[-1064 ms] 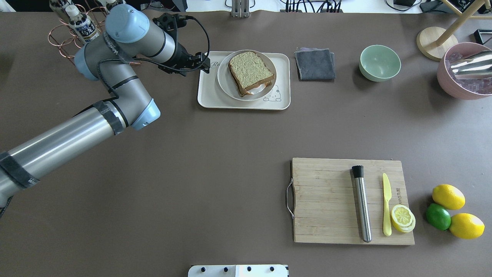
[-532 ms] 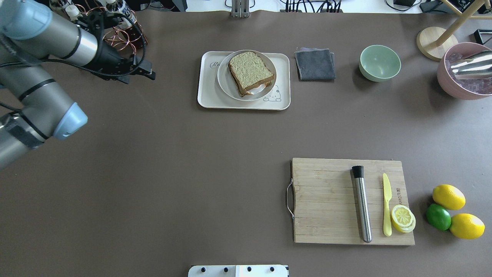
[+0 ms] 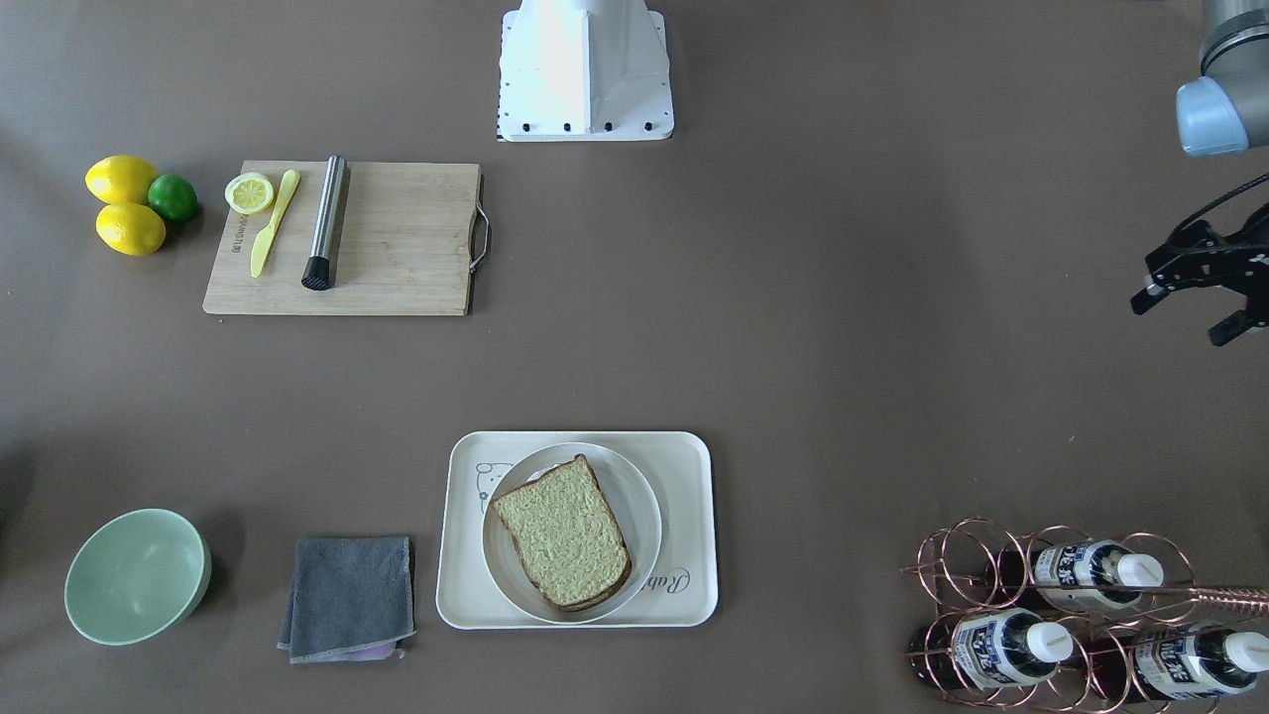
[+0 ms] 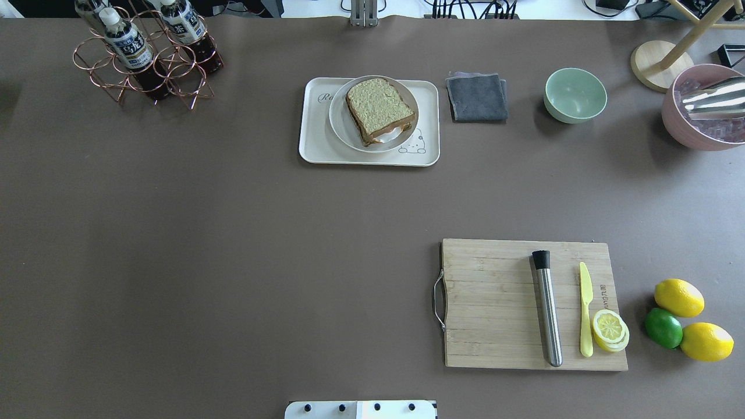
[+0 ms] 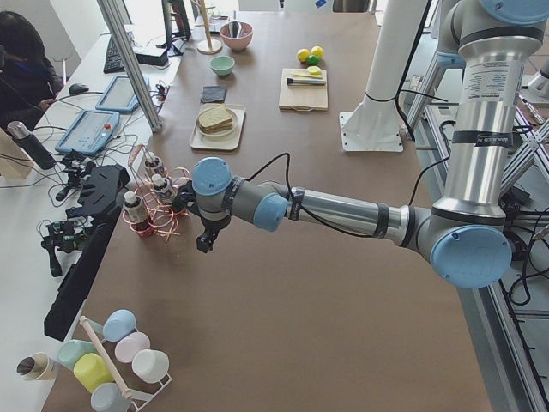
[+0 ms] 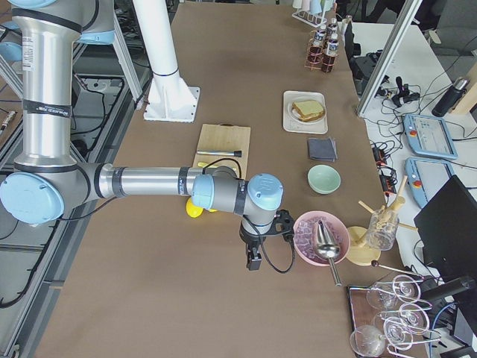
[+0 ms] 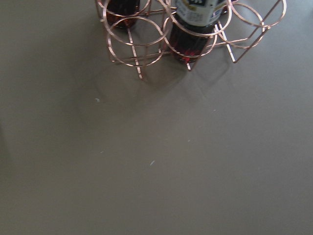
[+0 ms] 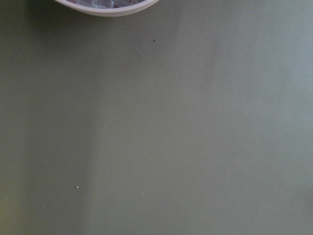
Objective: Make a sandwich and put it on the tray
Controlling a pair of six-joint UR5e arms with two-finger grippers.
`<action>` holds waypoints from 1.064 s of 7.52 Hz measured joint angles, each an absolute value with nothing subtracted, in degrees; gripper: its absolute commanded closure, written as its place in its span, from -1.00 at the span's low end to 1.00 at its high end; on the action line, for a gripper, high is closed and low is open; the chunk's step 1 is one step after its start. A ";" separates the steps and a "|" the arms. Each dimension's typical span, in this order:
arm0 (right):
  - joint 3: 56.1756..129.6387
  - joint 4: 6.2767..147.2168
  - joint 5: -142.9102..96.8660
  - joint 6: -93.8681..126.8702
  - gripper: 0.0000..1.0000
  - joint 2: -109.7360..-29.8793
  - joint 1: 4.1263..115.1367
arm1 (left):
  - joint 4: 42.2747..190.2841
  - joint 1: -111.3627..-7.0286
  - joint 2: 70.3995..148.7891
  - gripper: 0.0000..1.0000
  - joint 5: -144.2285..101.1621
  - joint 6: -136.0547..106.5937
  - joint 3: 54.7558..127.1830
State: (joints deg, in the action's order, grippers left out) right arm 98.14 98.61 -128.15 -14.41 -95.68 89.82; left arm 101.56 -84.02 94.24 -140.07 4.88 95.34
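The left gripper (image 3: 1185,312) hangs wide open and empty, well apart from the tray (image 3: 694,466), off on the bottle rack's (image 3: 1051,605) side. The sandwich (image 3: 563,533) sits on its plate (image 3: 642,496), on the tray. The right gripper (image 6: 253,261) is also well away from the tray, and it is spread wide open.

A long table under a matte grey-brown covering (image 4: 233,233) lies evenly lit with soft shadows, flanked along one long edge by a white side desk (image 5: 81,81) holding blue-framed tablets (image 5: 86,130), with a slanted silver aluminium frame post (image 5: 129,60) between them.
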 measured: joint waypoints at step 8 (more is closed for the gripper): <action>97.91 98.61 -128.15 -14.55 -1.00 -95.80 89.82 | 84.51 -92.02 91.17 -0.96 -135.56 18.97 94.00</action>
